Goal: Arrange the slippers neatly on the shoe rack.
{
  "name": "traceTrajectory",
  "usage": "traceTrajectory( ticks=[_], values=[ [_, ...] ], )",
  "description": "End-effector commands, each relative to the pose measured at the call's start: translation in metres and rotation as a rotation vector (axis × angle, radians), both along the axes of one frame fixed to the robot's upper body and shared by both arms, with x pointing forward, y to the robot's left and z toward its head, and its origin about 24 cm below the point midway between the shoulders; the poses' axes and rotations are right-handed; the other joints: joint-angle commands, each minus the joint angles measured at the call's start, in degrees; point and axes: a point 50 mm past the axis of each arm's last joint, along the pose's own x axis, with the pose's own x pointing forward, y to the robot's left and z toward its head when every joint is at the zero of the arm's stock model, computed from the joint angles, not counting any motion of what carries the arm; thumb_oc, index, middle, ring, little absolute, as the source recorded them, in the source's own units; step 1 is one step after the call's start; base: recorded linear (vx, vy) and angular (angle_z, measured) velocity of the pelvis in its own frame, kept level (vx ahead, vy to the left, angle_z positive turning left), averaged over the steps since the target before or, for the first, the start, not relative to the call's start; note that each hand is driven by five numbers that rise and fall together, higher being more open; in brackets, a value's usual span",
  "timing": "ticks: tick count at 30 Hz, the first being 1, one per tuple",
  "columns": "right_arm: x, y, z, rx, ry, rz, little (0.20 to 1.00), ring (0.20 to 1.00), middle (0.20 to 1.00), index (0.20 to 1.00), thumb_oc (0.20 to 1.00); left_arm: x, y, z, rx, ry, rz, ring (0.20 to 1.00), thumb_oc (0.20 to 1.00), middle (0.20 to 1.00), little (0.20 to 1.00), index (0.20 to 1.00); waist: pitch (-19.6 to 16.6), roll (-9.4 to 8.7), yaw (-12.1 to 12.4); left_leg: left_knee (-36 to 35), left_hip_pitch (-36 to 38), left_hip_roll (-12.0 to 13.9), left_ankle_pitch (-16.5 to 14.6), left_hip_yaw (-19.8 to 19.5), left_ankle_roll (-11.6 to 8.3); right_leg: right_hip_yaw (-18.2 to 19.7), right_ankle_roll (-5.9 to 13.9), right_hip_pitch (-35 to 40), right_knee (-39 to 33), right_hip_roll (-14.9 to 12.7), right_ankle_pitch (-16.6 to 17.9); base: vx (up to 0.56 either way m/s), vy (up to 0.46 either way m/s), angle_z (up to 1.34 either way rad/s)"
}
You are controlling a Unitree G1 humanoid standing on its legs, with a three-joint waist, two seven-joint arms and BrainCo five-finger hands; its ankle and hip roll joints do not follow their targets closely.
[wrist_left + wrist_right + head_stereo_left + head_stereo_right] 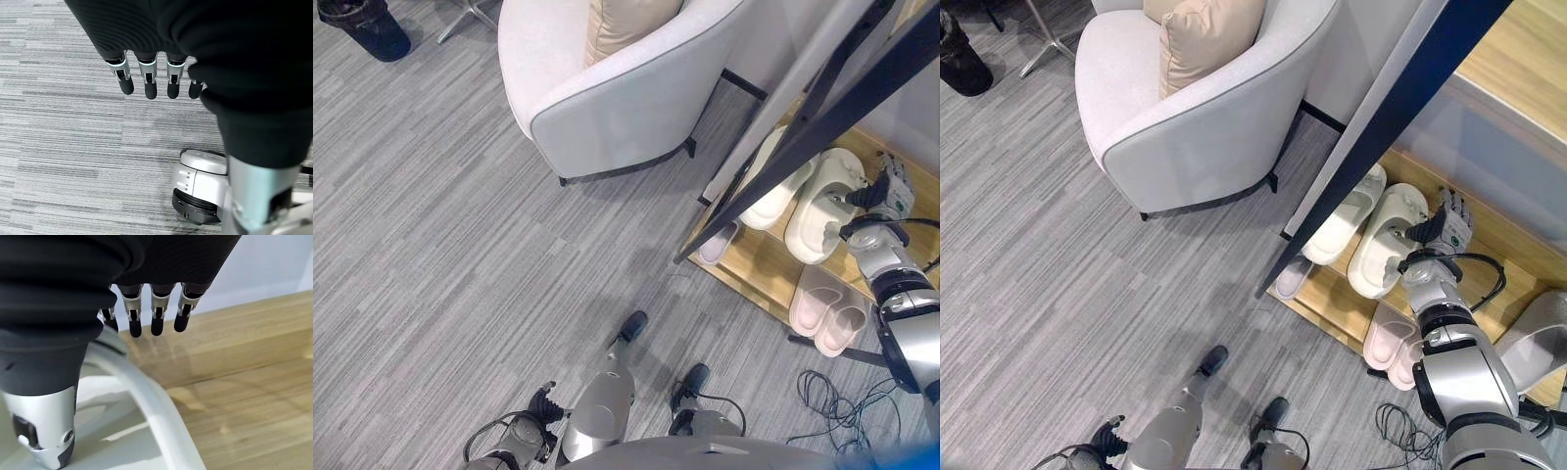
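**Right hand at cream slipper on shoe rack; left hand idle low**

Shoe rack (1513, 240): wooden shelf, set against the wall, a dark slanted frame bar crossing in front of it.

Two cream slippers on the wooden shelf, side by side, toes toward the wall. The nearer cream slipper (1386, 240) lies just beside the right hand; the second cream slipper (1344, 227) touches its far flank, closer to the armchair.

Right hand (1449, 227) sits at the outer rim of the nearer cream slipper. In the right wrist view the fingers (155, 316) hang straight and relaxed over bare wood, and the thumb reaches over the slipper's white rim (146, 396) into the opening. Nothing clasped. Whether the thumb presses or merely touches, cannot tell.

Pink slippers (827, 311): a pair at the rack's front edge, lower level, touching each other, soles down.

One small pale slipper (717, 243) at the rack's front corner nearest the armchair, partly behind the frame bar.

Left hand (146, 78): fingers straight, slack, holding nothing, above the grey striped carpet (460, 245).

White armchair (626, 98) with a beige cushion (1200, 34) stands on the carpet, near the rack.
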Motion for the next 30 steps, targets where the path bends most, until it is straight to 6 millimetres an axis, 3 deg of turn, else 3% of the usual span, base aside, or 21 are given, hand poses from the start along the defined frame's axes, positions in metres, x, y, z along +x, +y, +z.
traceTrajectory(
  ticks=[1,9,10,13,14,15,17,20,25,30],
  values=[
    [0.001,-0.009,0.019,0.004,-0.062,-0.010,1.000,1.000,1.000,1.000,1.000,-0.010,-0.012,-0.007,-0.015,0.045,-0.007,1.000,1.000,1.000,1.000,1.000,0.12,0.02,1.36,-1.51,3.82,-0.77,-6.72,1.57,0.53,-0.29,3.39,2.90,0.60,-1.78,-1.79,0.02,0.036,0.00],
    [0.003,0.000,0.021,0.052,-0.131,0.027,1.000,1.000,1.000,1.000,1.000,-0.015,-0.013,-0.008,-0.012,0.062,0.002,1.000,1.000,1.000,1.000,1.000,-0.44,0.16,1.10,-1.51,4.51,-0.91,-7.09,1.57,0.84,-0.57,3.41,3.47,0.60,-2.11,-1.76,-0.01,0.011,0.00],
    [0.001,0.000,0.020,0.035,-0.131,0.030,1.000,1.000,1.000,1.000,1.000,-0.014,-0.013,-0.008,-0.010,0.057,-0.004,1.000,1.000,1.000,1.000,1.000,-0.40,0.36,0.93,-1.51,4.13,-1.49,-5.54,1.32,1.14,-1.18,3.40,3.09,0.79,-2.74,-0.34,-0.09,0.087,0.02],
    [-0.001,0.003,0.014,0.037,-0.125,0.040,1.000,1.000,1.000,1.000,1.000,-0.017,-0.014,-0.009,-0.010,0.064,0.002,1.000,1.000,1.000,1.000,1.000,-0.59,0.41,0.63,-1.51,4.60,-1.29,-5.65,1.56,1.18,-1.00,3.31,3.42,0.92,-2.71,-0.42,-0.03,0.005,0.08],
    [-0.002,0.003,0.011,0.038,-0.116,0.044,1.000,1.000,1.000,1.000,1.000,-0.018,-0.014,-0.009,-0.010,0.067,0.006,1.000,1.000,1.000,1.000,1.000,-0.98,0.20,0.44,-1.51,5.29,-0.69,-7.23,1.93,0.98,-0.33,3.33,4.13,0.72,-2.20,-1.79,0.00,0.000,0.00],
    [-0.004,0.002,0.007,0.037,-0.104,0.040,1.000,1.000,1.000,1.000,1.000,-0.018,-0.014,-0.009,-0.011,0.069,0.002,1.000,1.000,1.000,1.000,1.000,-0.84,0.42,0.42,-1.51,4.85,-1.19,-5.74,1.77,1.20,-0.92,3.26,3.65,0.96,-2.72,-0.52,0.00,0.000,0.00],
    [-0.007,0.002,0.001,0.035,-0.079,0.043,1.000,1.000,1.000,1.000,1.000,-0.021,-0.014,-0.009,-0.010,0.077,0.004,1.000,1.000,1.000,1.000,1.000,-1.19,0.36,0.16,-1.51,5.04,-1.17,-5.80,1.70,1.23,-0.85,3.22,3.88,0.96,-2.75,-0.55,-0.04,0.032,0.00],
    [-0.014,-0.002,-0.008,0.069,-0.075,0.037,1.000,1.000,1.000,1.000,1.000,-0.030,-0.013,-0.011,-0.007,0.108,0.009,1.000,1.000,1.000,1.000,1.000,-2.04,0.63,-0.60,-1.51,5.81,-0.94,-5.97,2.04,1.23,-0.91,3.08,4.48,0.89,-2.72,-0.71,0.00,0.000,0.00],
    [-0.022,0.003,-0.002,0.067,-0.164,0.080,1.000,1.000,1.000,1.000,1.000,-0.041,-0.013,-0.013,-0.006,0.144,0.028,1.000,1.000,1.000,1.000,1.000,-3.36,1.28,-1.77,-1.51,7.11,-0.53,-6.43,2.51,1.31,-0.39,2.80,5.50,0.90,-2.42,-1.24,0.00,-0.007,0.00],
    [-0.046,-0.016,-0.009,0.012,-0.154,0.024,1.000,1.000,1.000,1.000,1.000,-0.052,-0.015,-0.015,-0.012,0.174,0.031,1.000,1.000,1.000,1.000,1.000,-4.50,1.92,-2.92,-1.51,8.82,0.20,-6.96,3.38,1.18,-0.07,2.55,7.08,0.89,-2.09,-1.85,0.01,-0.042,-0.09]
  ],
)
